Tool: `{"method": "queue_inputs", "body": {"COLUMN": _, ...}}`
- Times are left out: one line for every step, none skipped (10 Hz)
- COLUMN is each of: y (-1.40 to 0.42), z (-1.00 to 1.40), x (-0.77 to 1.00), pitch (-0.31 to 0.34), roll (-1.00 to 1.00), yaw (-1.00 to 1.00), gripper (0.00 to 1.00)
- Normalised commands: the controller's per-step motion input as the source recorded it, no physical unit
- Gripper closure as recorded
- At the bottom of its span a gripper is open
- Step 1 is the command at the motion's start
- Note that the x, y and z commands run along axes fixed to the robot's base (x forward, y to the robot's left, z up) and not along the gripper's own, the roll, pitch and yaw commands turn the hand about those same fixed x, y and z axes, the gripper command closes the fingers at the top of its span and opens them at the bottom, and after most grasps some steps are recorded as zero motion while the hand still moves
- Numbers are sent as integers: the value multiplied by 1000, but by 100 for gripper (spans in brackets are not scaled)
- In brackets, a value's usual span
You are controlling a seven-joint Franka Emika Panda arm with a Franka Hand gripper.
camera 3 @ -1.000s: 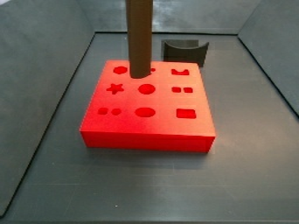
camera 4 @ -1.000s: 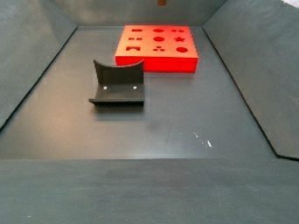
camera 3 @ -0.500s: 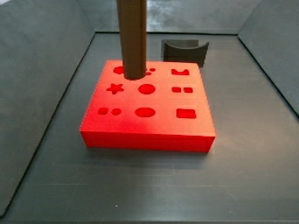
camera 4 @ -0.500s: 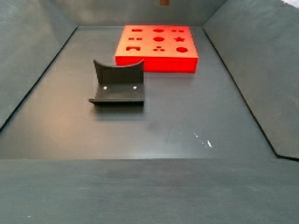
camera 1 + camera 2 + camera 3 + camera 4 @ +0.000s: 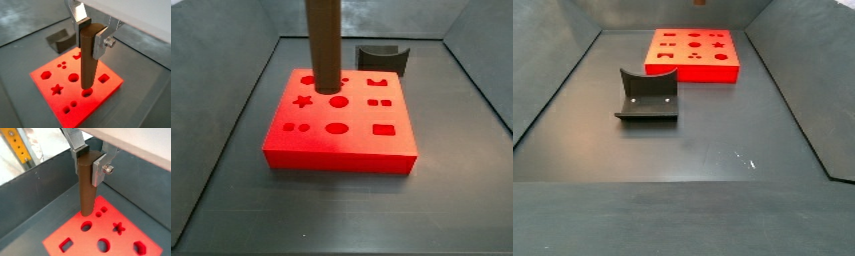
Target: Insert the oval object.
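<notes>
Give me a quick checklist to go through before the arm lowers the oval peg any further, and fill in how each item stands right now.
1. Grip: the gripper is shut on the oval object, silver fingers clamping its top. Ok.
2. Peg upright: it hangs vertical in a side view. Ok.
3. Tip above the red block: its lower end sits over the block's top in both wrist views. Ok.
4. Tip centred on the matching oval hole: cannot tell; the hole is in view near the tip, but not how exactly they line up.
5. Tip already touching or inside a hole: cannot tell.
6. Fixture apart from the block: ok.
</notes>
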Motion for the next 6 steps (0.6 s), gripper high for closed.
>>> {"method": "queue_inputs", "body": {"y": 0, "z": 0, "x": 183, "pitch": 4, "roll": -66, "yaw": -177, "gripper": 100}}
{"method": "queue_inputs", "body": {"y": -29, "z": 0, "x": 0, "pitch": 0, "roll": 7, "yaw": 0, "gripper": 100}}
{"method": "queue_inputs", "body": {"y": 0, "z": -80, "x": 223, "pitch": 41, "roll": 41, "yaw": 0, "gripper": 100}}
{"method": "queue_inputs", "body": {"y": 0, "z": -69, "x": 600, "pitch": 209, "roll": 333, "yaw": -129, "gripper": 100}}
{"method": "queue_inputs", "body": {"y": 0, "z": -174, "x": 537, "pitch": 226, "roll": 366, "yaw": -126, "gripper": 100}}
{"method": "queue_inputs", "body": {"y": 0, "z": -371, "x": 360, "pitch": 90, "roll": 111, "yaw": -111, "gripper": 100}}
